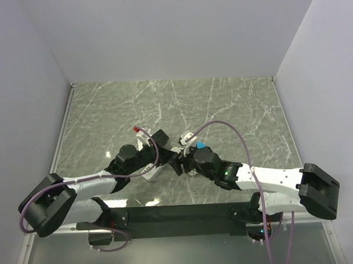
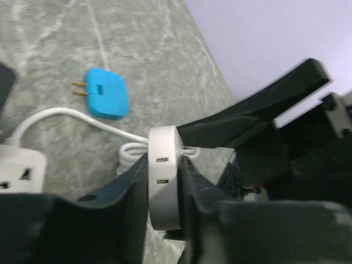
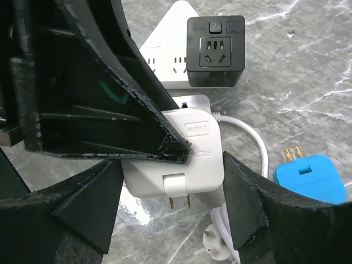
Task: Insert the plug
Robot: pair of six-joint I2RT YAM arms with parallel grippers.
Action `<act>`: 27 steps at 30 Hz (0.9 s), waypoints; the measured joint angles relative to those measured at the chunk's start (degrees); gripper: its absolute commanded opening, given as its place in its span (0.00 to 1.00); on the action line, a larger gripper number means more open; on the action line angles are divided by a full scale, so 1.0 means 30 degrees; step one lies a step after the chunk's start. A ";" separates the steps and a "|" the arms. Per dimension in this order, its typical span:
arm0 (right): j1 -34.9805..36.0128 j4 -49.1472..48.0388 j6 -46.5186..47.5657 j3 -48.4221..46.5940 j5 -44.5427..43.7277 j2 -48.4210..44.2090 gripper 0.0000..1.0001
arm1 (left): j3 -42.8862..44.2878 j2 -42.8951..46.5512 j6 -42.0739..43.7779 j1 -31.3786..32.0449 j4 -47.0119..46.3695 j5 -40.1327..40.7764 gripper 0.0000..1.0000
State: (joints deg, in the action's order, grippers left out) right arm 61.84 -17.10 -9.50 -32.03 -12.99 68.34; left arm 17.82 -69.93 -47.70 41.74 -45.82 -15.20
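A white square plug with two brass prongs folded out hangs well above the marble between both grippers. My right gripper spans its width, a finger against each side. My left gripper pinches its flat faces; in the left wrist view the plug shows edge-on with two USB slots. One left finger covers the plug's upper left corner. The white power strip lies just beyond, a black socket cube on it. From above, the grippers meet mid-table and hide the plug.
A blue two-prong plug lies on the marble to the right, also in the top view. A coiled white cable ends in a three-pin plug below the held plug. White walls close in the table on three sides.
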 measured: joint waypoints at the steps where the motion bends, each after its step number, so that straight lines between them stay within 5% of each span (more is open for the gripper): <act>1: 0.0015 0.0029 0.0007 0.0000 -0.0029 -0.0029 0.00 | 0.0000 -0.0102 -0.0109 0.0000 -0.0058 -0.0087 0.16; 2: 0.0022 0.0066 0.0000 0.0029 -0.0036 -0.0029 0.00 | 0.0044 -0.0248 -0.0197 0.0036 -0.0277 -0.0357 0.00; 5: 0.0051 0.0226 -0.0015 0.0058 -0.0255 -0.0029 0.03 | 0.0109 -0.0707 -0.0168 0.0095 -0.0692 -0.0554 0.00; 11: 0.0051 0.0452 -0.0299 0.0051 -0.0284 -0.0153 0.51 | 0.0109 -0.0568 -0.0029 0.0080 -0.0576 -0.0605 0.00; 12: 0.0044 0.0423 -0.0321 0.0051 -0.0175 -0.0277 0.73 | 0.0131 -0.0248 0.0022 0.0044 -0.0313 -0.0568 0.00; 14: -0.0109 0.0240 -0.0350 0.0051 0.0197 -0.0670 0.84 | 0.0284 0.0488 0.0095 -0.0109 0.0313 -0.0554 0.00; 27: -0.3577 -0.2820 -0.2455 0.1151 0.4430 -0.5005 0.92 | 0.0568 0.4277 0.0503 -0.3016 0.1472 -0.1647 0.00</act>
State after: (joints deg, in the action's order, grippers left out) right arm 51.11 -25.56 -16.86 -28.58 0.30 53.32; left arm 19.53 -57.10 -46.19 32.69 -41.41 -20.14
